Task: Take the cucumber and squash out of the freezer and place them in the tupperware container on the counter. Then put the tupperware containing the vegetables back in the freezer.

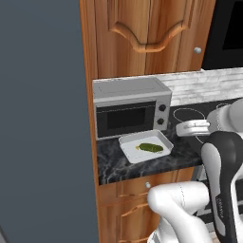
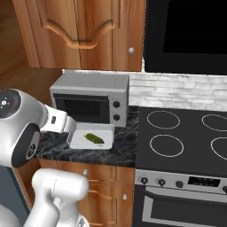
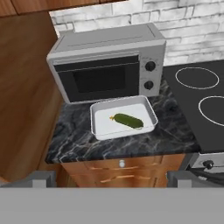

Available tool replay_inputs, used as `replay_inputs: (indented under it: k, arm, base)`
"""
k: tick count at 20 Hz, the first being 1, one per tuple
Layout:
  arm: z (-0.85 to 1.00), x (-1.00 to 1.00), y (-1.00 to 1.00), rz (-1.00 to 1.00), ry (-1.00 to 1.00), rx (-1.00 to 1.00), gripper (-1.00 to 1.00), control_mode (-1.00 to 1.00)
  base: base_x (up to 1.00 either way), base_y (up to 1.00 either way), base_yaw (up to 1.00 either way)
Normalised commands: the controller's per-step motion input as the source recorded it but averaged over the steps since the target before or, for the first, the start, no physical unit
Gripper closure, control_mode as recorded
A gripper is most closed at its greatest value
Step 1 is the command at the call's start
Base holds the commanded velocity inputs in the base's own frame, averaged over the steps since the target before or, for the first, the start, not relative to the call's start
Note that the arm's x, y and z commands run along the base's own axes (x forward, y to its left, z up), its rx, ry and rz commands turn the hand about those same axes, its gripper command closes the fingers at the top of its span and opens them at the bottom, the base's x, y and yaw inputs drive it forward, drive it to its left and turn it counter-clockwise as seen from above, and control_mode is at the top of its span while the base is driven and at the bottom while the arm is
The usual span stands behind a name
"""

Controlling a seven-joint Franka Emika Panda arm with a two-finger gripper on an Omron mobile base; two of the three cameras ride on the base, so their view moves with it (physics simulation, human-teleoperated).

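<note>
A: Cucumber (image 3: 128, 120) lies in the tupperware container (image 3: 148, 109) on the counter (image 3: 78, 140), in front of the microwave (image 3: 105, 65). Tiny orange bit beside it, maybe the squash, can't tell

B: Gripper (image 3: 112, 177)?

A: Jaws spread wide, nothing in them, well back from the tray

B: Risk: low rim, so a tilted lift could roll the veg out

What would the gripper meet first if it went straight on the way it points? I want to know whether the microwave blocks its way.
Probably the tupperware container holding the cucumber, not the microwave behind it. The open gripper looks down at the counter; depth is unclear.
</note>
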Motion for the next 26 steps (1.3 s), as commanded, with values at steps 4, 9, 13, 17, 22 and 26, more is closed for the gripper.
replay_inputs:
  k: [4,9,13,17,22,26]
  arm:
    - [0.00,-0.14,0.00,0.00,-0.01,0.00,-1.00,-1.00]
    - [0.00,-0.07,0.00,0.00,0.00,0.00,-1.00,1.00]
    - [0.00,0.00,0.00,0.00,0.00,0.00,-1.00,1.00]
    - [0.00,0.00,0.00,0.00,0.00,0.00,-1.00,1.00]
    - [0.00,0.00,0.00,0.00,0.00,0.00,-1.00,1.00]
    - [0.00,0.00,0.00,0.00,0.00,0.00,-1.00,1.00]
  base:
    - [0.00,0.00,0.00]
    - [-0.70,0.00,-0.26]
    - [-1.00,-0.03,-0.21]
    - [-0.99,0.31,0.00]
    - [-0.55,0.71,0.11]
    - [0.13,0.85,0.24]
